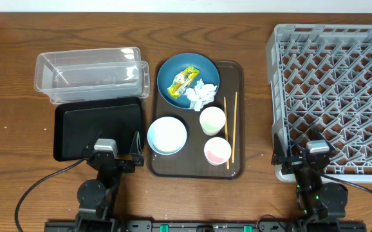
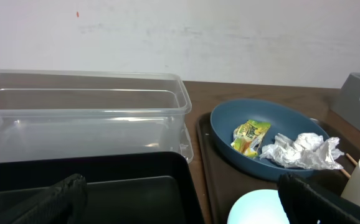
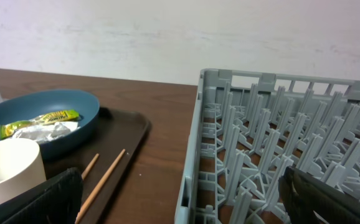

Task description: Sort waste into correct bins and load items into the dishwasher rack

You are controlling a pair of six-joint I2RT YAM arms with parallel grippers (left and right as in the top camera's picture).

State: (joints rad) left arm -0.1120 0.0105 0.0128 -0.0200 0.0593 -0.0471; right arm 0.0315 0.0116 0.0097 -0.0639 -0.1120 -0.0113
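A blue dish (image 1: 187,80) on the brown tray holds a yellow-green wrapper (image 1: 182,78) and a crumpled white tissue (image 1: 201,95); they also show in the left wrist view (image 2: 250,135). A white bowl (image 1: 167,135), a pale green cup (image 1: 212,120), a pink cup (image 1: 217,151) and chopsticks (image 1: 232,128) lie on the same tray. The clear tub (image 1: 91,73) and black tray (image 1: 98,128) are at the left. The grey rack (image 1: 333,96) is at the right. My left gripper (image 1: 114,157) is open and empty at the black tray's near edge. My right gripper (image 1: 305,156) is open and empty at the rack's near left corner.
The brown serving tray (image 1: 196,169) lies mid-table between the bins and the rack. Bare wooden table (image 1: 257,129) separates it from the rack. A white wall stands behind the table in both wrist views.
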